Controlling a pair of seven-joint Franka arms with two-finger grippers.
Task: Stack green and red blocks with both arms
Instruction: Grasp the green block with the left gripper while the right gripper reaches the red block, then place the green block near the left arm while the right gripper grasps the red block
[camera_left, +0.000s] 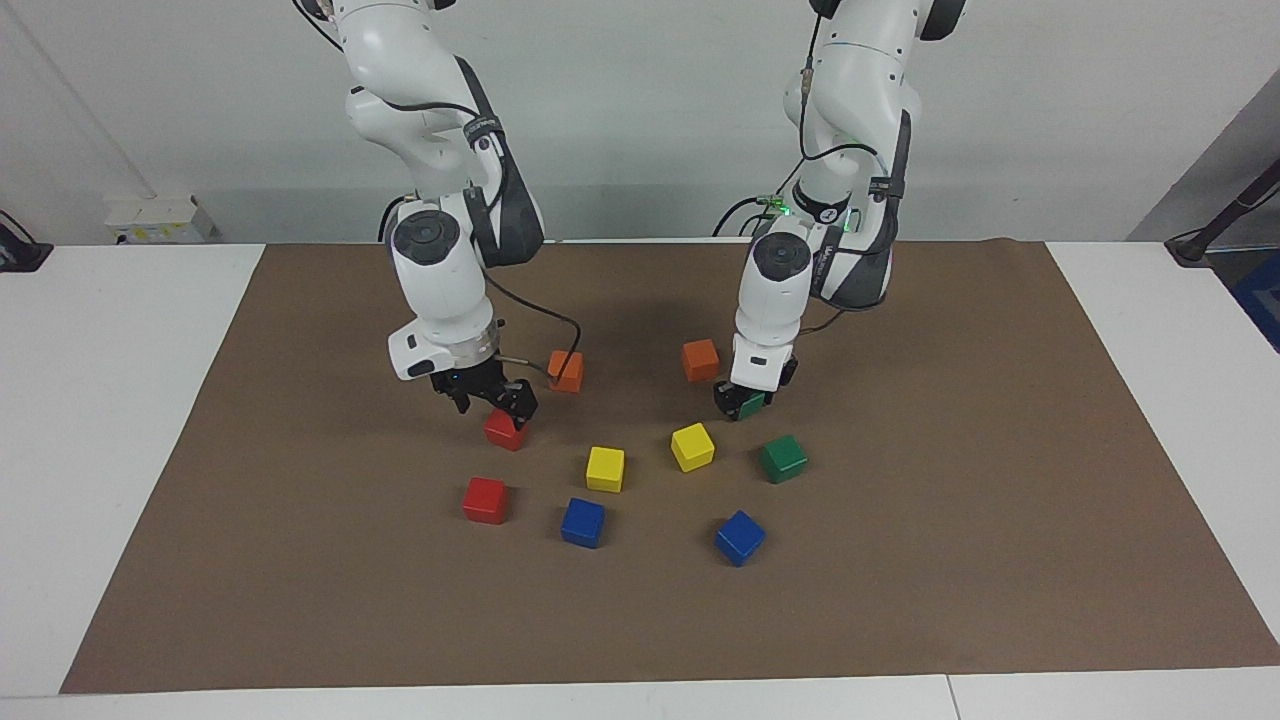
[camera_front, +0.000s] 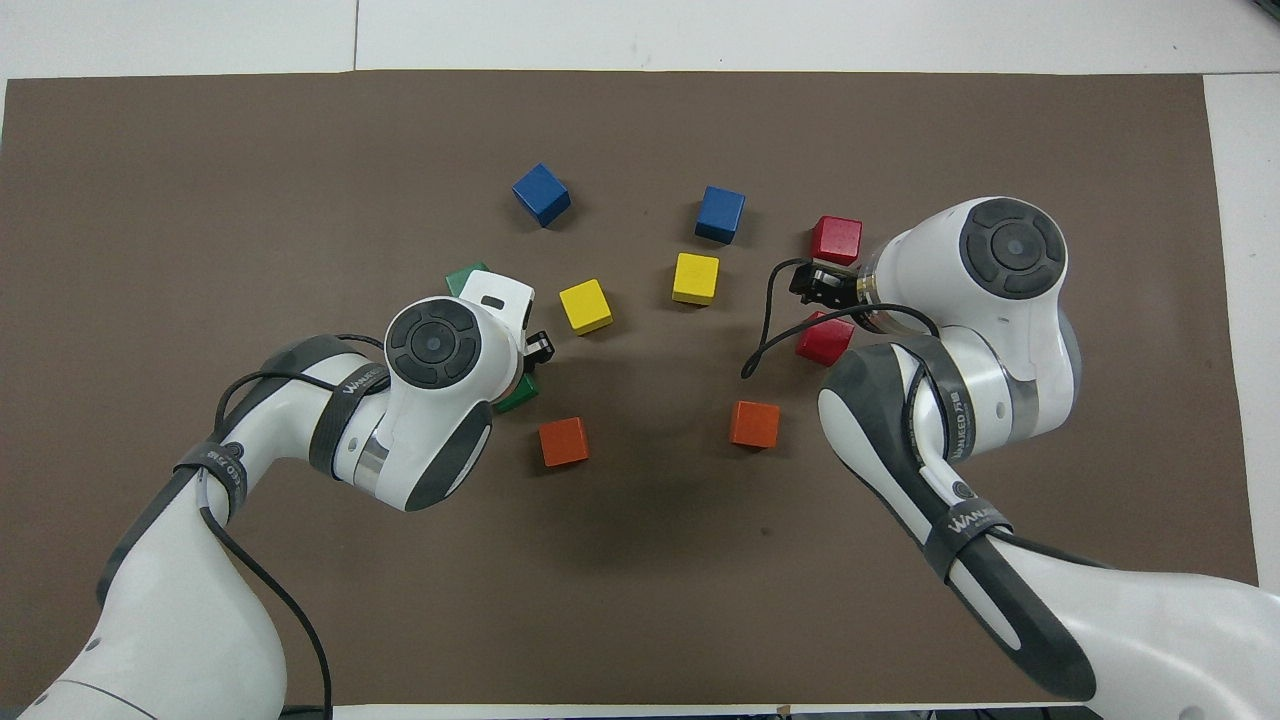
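My left gripper (camera_left: 745, 400) is down on the mat and closing on a green block (camera_left: 750, 406), the one nearer to the robots; only that block's corner (camera_front: 520, 393) shows under the wrist in the overhead view. The other green block (camera_left: 783, 458) lies free a little farther out. My right gripper (camera_left: 492, 404) hangs open above the nearer red block (camera_left: 505, 431), still clear of its top. The second red block (camera_left: 485, 500) sits farther from the robots.
On the brown mat (camera_left: 900, 560) lie two orange blocks (camera_left: 565, 370) (camera_left: 700, 360) close beside the grippers, two yellow blocks (camera_left: 605, 468) (camera_left: 692, 446) in the middle, and two blue blocks (camera_left: 582, 522) (camera_left: 739, 537) farthest from the robots. A black cable loops off the right wrist.
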